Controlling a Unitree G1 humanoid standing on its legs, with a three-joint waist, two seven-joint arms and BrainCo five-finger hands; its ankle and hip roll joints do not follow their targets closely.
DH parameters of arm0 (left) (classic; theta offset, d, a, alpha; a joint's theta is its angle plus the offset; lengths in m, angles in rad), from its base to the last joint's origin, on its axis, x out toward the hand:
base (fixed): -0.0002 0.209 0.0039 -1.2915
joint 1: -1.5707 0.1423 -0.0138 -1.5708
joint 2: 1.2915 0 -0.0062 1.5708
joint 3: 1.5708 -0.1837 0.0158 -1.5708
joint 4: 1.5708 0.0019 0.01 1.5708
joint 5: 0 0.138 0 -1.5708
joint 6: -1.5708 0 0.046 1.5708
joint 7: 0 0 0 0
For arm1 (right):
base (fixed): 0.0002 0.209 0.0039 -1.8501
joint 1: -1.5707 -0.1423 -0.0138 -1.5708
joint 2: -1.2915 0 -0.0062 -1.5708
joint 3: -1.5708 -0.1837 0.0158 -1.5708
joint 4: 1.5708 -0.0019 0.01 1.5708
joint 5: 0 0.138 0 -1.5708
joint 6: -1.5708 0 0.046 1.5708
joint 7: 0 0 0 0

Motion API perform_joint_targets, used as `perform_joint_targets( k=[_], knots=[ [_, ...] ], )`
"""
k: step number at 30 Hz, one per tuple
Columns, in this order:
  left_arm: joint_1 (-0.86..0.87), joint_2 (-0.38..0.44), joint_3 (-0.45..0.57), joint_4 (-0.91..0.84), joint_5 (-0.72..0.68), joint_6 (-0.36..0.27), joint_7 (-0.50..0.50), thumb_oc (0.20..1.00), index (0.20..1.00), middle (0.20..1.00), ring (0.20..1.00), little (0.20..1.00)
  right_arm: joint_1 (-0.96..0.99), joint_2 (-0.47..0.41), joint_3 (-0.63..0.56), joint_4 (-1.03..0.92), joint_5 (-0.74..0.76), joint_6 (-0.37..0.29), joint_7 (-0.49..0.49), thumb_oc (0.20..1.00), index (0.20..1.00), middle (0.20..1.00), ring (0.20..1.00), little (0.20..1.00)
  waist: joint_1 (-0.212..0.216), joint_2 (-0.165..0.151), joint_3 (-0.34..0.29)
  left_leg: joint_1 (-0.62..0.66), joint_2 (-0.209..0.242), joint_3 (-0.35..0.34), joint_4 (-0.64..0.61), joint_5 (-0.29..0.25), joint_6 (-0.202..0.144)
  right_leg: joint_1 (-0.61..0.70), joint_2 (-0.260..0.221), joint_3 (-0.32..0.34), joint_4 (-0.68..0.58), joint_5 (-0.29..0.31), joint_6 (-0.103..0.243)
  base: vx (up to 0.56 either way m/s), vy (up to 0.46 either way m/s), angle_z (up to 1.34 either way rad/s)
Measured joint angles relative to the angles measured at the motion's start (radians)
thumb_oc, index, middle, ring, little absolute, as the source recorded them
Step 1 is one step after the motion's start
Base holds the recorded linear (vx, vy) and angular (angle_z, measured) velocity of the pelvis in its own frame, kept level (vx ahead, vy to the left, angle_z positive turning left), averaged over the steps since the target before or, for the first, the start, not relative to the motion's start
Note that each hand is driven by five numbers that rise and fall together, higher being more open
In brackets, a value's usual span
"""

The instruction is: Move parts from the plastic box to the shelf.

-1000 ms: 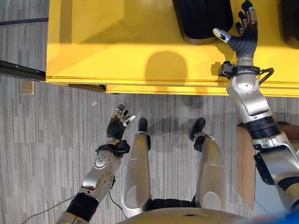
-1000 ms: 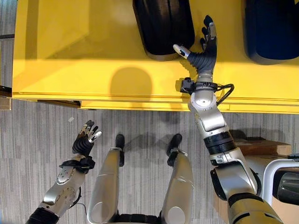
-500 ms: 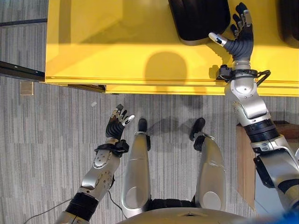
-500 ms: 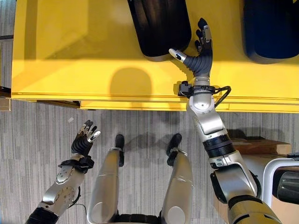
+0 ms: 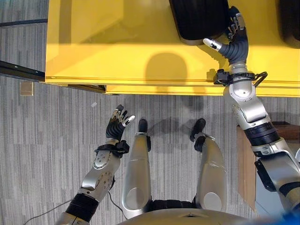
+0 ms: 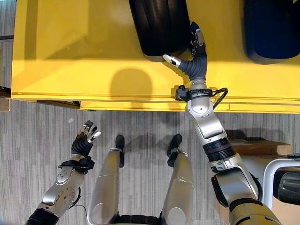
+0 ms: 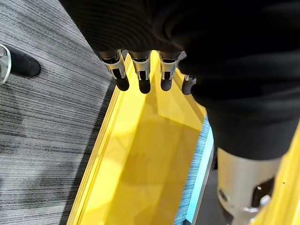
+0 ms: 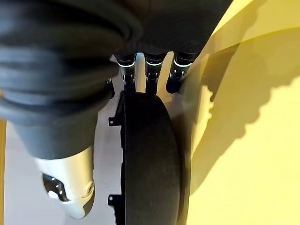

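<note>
On the yellow table, your right hand is spread against the black part.
From the left eye view you see the yellow table across the top, a black ribbed part [image 5: 199, 18] lying on it, and your right hand [image 5: 232, 40] reaching up beside it, fingers extended along the part's right edge and thumb stretched under its near end. From the right eye view your left hand [image 6: 83, 140] hangs low over the grey carpet [image 6: 37, 140], fingers relaxed and holding nothing. Through the left wrist view you look past straight fingertips [image 7: 140, 84] at the table's yellow rim [image 7: 140, 154]. Through the right wrist view the fingertips [image 8: 150, 70] rest at the part's dark rounded edge [image 8: 150, 159], not curled round it.
</note>
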Motion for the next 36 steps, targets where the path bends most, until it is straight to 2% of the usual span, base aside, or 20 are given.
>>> perform_joint_targets(
  k=[32, 36],
  knots=[
    [0.0, -0.001, 0.02, 0.0, 0.007, 0.001, 0.0, 1.0, 1.0, 1.0, 1.0, 1.0, 0.021, 0.004, 0.039, -0.046, 0.041, 0.001, 0.022, 1.0, 1.0, 1.0, 1.0, 1.0, 0.01, -0.007, 0.002, -0.001, 0.001, -0.004, 0.004, 0.002, -0.003, 0.0, 0.0, -0.002, 0.007, -0.003, -0.005, 0.0, 0.0, 0.0],
    [0.0, -0.001, 0.02, 0.0, 0.007, 0.001, 0.0, 1.0, 1.0, 1.0, 1.0, 1.0, 0.022, 0.025, 0.042, -0.053, 0.059, -0.001, 0.025, 1.0, 1.0, 1.0, 1.0, 1.0, 0.009, -0.01, 0.004, -0.001, 0.001, -0.005, 0.005, 0.002, -0.003, 0.0, 0.0, -0.002, 0.008, -0.004, -0.005, 0.0, 0.0, 0.0]
  ],
)
